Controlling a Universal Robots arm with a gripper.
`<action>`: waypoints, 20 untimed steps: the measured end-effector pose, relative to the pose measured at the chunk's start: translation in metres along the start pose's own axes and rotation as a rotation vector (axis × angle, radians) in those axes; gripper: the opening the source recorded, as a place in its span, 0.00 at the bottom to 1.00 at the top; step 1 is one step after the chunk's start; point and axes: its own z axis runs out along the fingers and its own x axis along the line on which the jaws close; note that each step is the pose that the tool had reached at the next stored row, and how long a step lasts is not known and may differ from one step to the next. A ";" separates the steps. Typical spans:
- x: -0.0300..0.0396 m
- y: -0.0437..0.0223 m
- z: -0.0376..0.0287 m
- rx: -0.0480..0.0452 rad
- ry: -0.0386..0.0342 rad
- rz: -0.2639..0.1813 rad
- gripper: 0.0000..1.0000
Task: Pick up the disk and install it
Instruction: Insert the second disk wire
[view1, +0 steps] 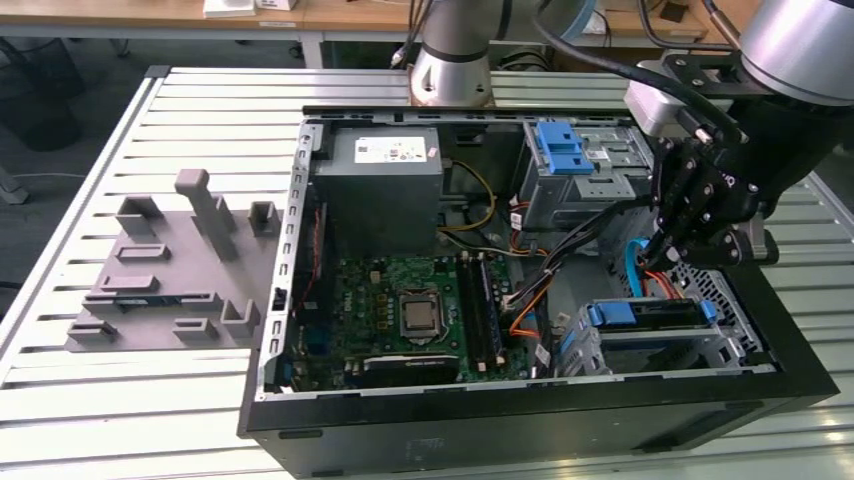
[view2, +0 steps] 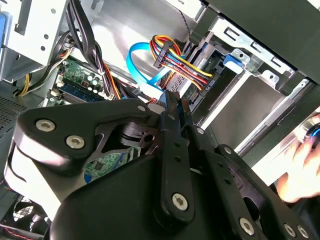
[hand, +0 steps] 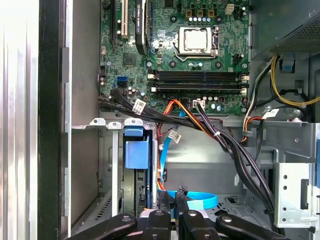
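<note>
Hanging over the open computer case (view1: 534, 430), the gripper (view1: 663, 258) sits just above the drive cage (view1: 667, 335) at the case's front corner, on the exterior view's right. Its fingers are closed on something thin; in the second wrist view the gripper (view2: 172, 102) tapers to two black tips almost meeting beside a blue flat cable (view2: 145, 75), and in the first wrist view the gripper (hand: 172, 196) shows the same closed tips above that blue cable (hand: 197, 200).

The disk (view1: 647, 318) stands on edge inside the drive cage, its blue carrier handle facing up, just below the gripper and apart from it. In the first wrist view the disk (hand: 136, 152) shows as a blue tab and frame seated in the cage slot beside the case wall. A bundle of orange, red and black wires (view2: 177, 62) runs from the motherboard (view1: 414, 310) toward the cage. A grey fixture block (view1: 174, 270) lies on the slatted table (view1: 80, 420) outside the case, well apart from it.
</note>
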 end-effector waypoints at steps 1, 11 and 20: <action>0.0000 0.0000 0.0000 0.0000 0.0000 0.000 0.16; 0.0073 0.0003 0.0022 0.0000 -0.0227 0.000 0.16; 0.0136 0.0006 0.0094 0.0104 -0.0382 -0.003 0.16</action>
